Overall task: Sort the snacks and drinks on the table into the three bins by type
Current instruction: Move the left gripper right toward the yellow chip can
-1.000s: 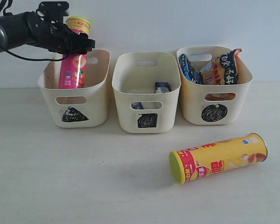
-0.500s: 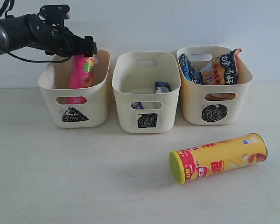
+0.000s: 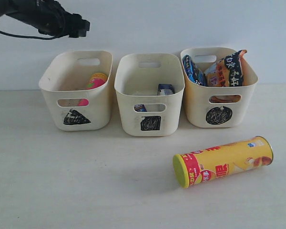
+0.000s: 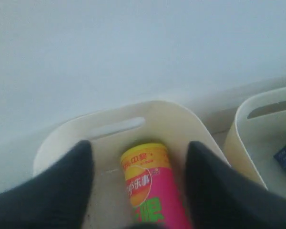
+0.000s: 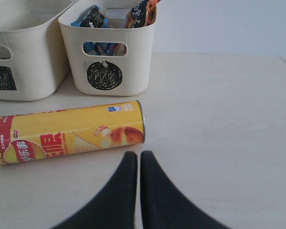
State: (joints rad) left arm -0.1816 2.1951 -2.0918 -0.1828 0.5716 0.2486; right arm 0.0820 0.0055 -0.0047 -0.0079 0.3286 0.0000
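The pink chip tube (image 3: 96, 81) lies tilted inside the triangle bin (image 3: 51, 102), free of any grip. My left gripper (image 3: 79, 26) hangs open above that bin; in the left wrist view its fingers (image 4: 66, 181) straddle the pink tube (image 4: 150, 186) from well above without touching it. The yellow chip tube (image 3: 223, 161) lies on its side on the table (image 3: 86, 181). My right gripper (image 5: 135, 154) is shut and empty, well away from the yellow tube (image 5: 69, 134). The square bin (image 3: 128, 121) holds the blue-and-white soft pack (image 3: 165, 89).
The circle bin (image 3: 195, 112) at the right holds the orange-black packet (image 3: 231, 69) and the blue-black packet (image 3: 193, 70). Something dark shows through the square bin's handle cutout (image 3: 140, 108). A pale wall stands close behind the bins.
The left gripper let go of the pink tube, which dropped and tipped over inside the triangle bin. The gripper then rose up and away. The yellow tube has not moved.
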